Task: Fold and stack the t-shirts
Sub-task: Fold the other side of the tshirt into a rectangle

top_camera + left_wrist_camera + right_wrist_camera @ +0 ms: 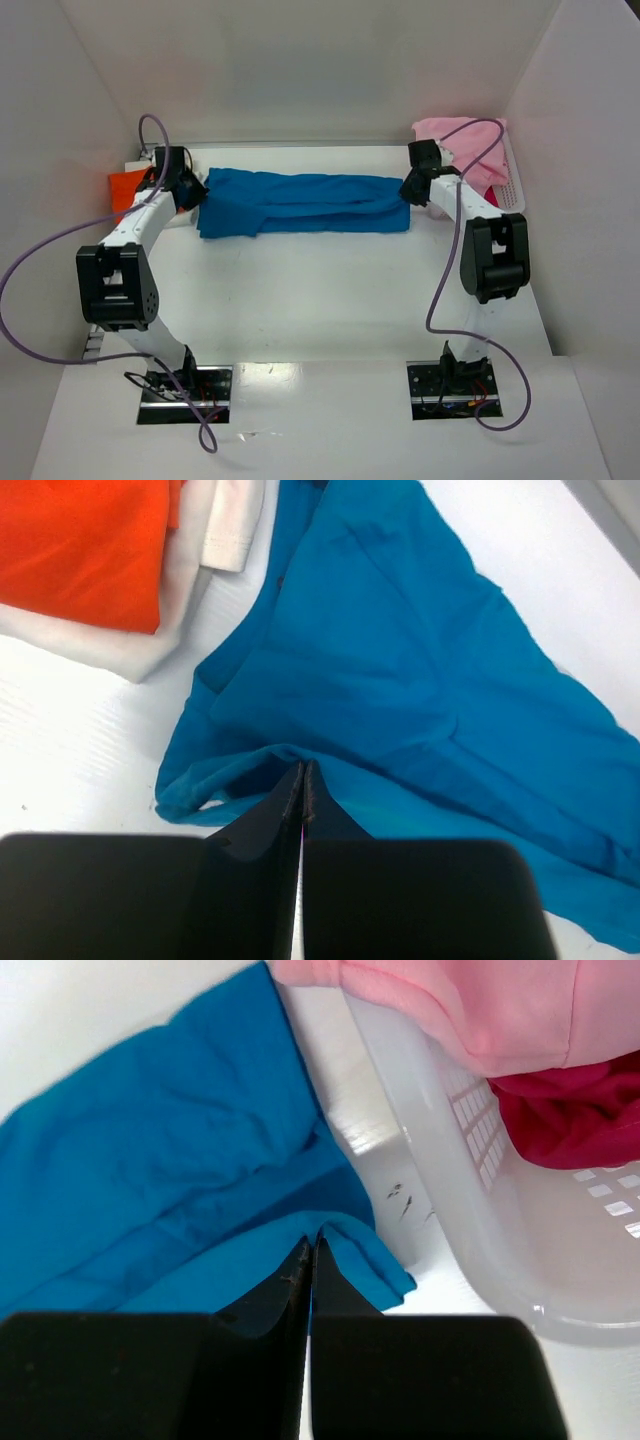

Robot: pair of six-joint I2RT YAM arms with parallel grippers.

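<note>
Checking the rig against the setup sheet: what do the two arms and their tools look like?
The left arm and right arm match: white links, boxy black joint housings. The left tool and right tool each have two flat black fingers. A purple cable loops along each arm to dark base plates with coloured wiring.
</note>
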